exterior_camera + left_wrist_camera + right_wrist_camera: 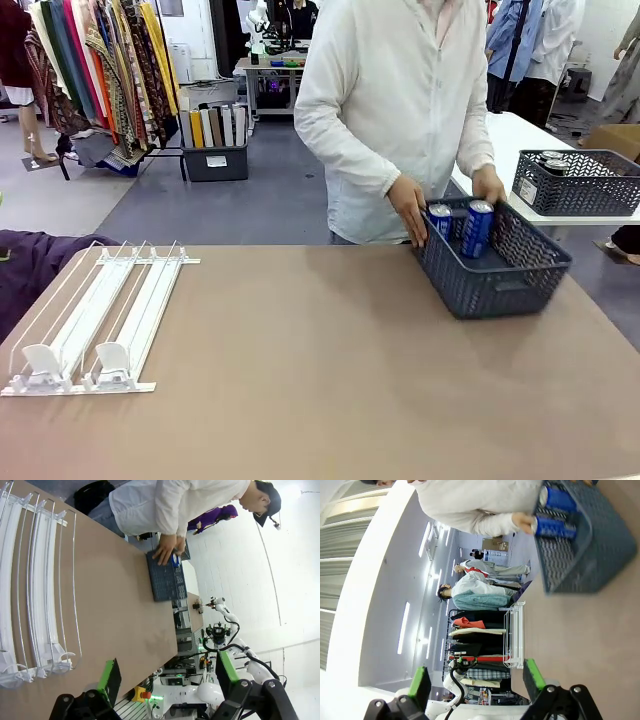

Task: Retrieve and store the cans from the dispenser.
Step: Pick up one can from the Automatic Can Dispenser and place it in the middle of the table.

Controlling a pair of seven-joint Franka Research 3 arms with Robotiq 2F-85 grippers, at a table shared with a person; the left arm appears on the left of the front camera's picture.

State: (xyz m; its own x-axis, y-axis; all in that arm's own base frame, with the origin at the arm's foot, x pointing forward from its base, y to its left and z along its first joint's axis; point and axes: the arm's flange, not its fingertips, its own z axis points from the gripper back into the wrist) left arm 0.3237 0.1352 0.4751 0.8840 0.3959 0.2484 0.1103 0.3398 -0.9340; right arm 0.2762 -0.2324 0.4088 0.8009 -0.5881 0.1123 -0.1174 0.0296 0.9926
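Cans (477, 228), blue, stand in the grey basket (500, 275) at right of the front view under the person's hands (408, 208), the dispenser (95, 320) at lower left looks empty, so storing seems nearly done; both wrist views show grippers (167, 677) (476, 680) spread, empty; cans partly hidden.

No legible text on anything.
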